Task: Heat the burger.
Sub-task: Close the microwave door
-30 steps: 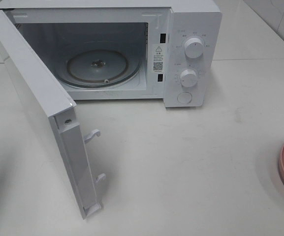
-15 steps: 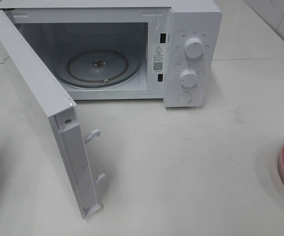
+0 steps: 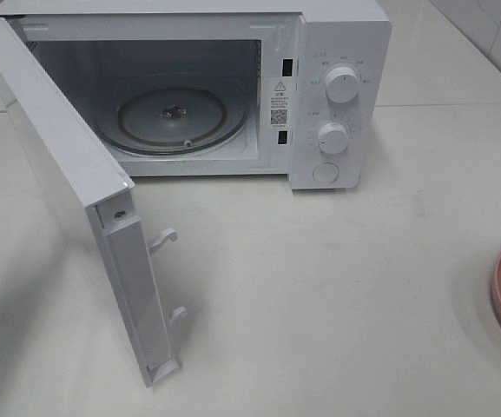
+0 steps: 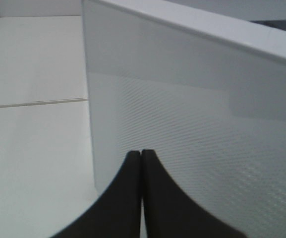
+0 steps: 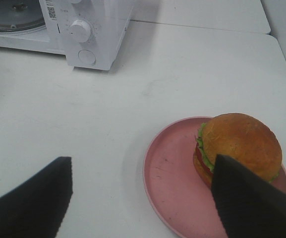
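Burger (image 5: 239, 144): golden-brown domed bun, frilly green lettuce and a red layer seen at its edge; it is set upright on the far side of a round pink plate (image 5: 170, 183), on the white table (image 5: 133, 99) w/ the microwave (image 3: 337, 52) well apart. Right gripper (image 5: 143, 198): jaws spread wide, nothing held, one finger overlapping the burger's near edge in the wrist view. Left gripper (image 4: 142, 154): fingers pressed together, nothing between, seen just beside the open microwave door (image 3: 68, 174). Glass turntable (image 3: 181, 117) is seen bare inside the cavity.

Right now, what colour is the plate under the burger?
Pink; the plate shows best in the right wrist view.
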